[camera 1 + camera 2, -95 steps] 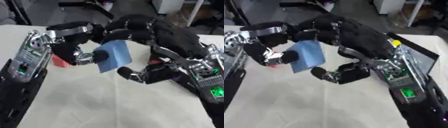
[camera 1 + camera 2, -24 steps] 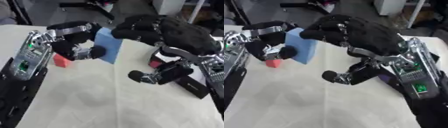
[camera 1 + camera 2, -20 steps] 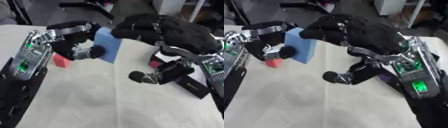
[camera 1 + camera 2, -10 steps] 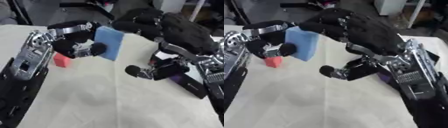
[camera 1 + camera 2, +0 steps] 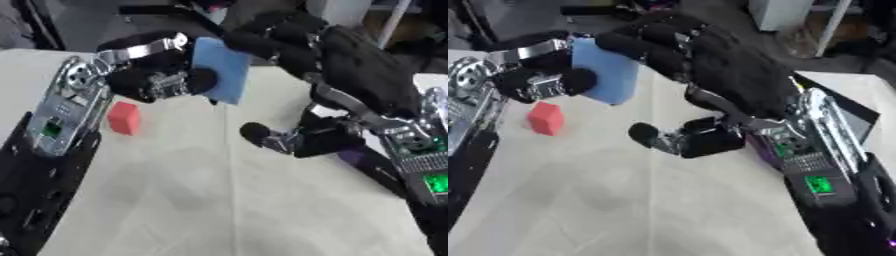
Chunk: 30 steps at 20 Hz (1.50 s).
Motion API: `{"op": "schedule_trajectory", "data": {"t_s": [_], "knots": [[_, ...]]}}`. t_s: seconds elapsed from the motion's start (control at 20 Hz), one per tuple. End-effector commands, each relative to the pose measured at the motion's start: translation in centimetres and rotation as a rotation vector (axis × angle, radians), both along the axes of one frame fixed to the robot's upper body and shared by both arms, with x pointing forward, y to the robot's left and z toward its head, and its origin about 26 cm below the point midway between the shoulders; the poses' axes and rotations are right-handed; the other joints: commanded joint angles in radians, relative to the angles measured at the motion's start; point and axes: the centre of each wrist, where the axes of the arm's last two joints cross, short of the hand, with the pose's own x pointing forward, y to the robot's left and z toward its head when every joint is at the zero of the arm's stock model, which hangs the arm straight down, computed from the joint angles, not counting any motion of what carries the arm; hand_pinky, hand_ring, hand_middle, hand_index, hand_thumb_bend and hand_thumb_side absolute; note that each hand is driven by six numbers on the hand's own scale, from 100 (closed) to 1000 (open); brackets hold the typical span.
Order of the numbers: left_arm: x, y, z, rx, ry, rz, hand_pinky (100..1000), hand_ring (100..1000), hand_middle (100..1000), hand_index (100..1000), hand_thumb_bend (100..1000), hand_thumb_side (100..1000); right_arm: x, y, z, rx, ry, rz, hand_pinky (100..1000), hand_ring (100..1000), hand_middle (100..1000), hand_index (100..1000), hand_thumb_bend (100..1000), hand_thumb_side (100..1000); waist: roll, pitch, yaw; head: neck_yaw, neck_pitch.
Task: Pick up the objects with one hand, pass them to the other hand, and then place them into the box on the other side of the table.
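Black arms, silver joints, green-lit boards; black robot hand (image 5: 710,60).

The block (image 5: 220,70) was held up above the far-left part of the table (image 5: 219,200), between the two hands. The left hand (image 5: 162,75) was at its left side, fingers and thumb curled onto it. The right hand (image 5: 702,55) reached in from the right, its fingers (image 5: 262,42) over the block's upper right edge and its thumb (image 5: 262,136) lower and nearer, apart from the block. A small cube (image 5: 123,118) lay on the table below and left of the block, beside the left forearm. A box (image 5: 837,107) lay at the table's right edge, behind the right arm.
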Motion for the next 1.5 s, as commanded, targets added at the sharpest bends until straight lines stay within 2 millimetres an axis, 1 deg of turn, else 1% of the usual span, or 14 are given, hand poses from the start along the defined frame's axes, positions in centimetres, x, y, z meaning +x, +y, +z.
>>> {"op": "schedule_trajectory", "data": {"t_s": [0.05,0.25,0.9,1.25,1.4,1.5], "knots": [[-0.3,-0.4,1.5,-0.031,-0.031,-0.01,630,500,413,543,100,634,-0.3,0.1,0.4,0.01,-0.016,0.0,907,864,844,1000,350,256,0.002,-0.022,-0.001,-0.001,-0.004],[-0.4,-0.8,1.6,-0.04,-0.027,-0.02,630,501,414,544,100,632,-0.3,0.2,0.3,0.025,-0.017,-0.01,897,854,827,1000,342,235,0.002,-0.021,-0.001,0.0,-0.008],[-0.8,-1.5,1.3,0.002,-0.026,-0.069,635,505,419,549,100,638,-0.3,0.2,0.2,0.061,-0.025,-0.038,878,833,797,1000,345,230,0.005,-0.022,0.0,-0.003,-0.008],[-1.1,-1.9,1.3,0.014,-0.03,-0.088,637,509,423,553,100,639,-0.3,0.2,0.1,0.071,-0.026,-0.042,864,814,751,993,353,216,0.006,-0.022,0.0,-0.003,-0.007],[-1.1,-2.1,1.3,0.017,-0.031,-0.098,638,511,426,556,100,640,-0.3,0.1,0.1,0.075,-0.022,-0.041,857,797,705,985,347,191,0.006,-0.022,-0.001,-0.002,-0.006],[-1.2,-2.2,1.3,0.022,-0.031,-0.101,639,514,430,559,100,640,-0.2,0.0,0.0,0.077,-0.019,-0.045,854,791,682,982,328,131,0.006,-0.022,-0.002,-0.001,-0.005]]}}
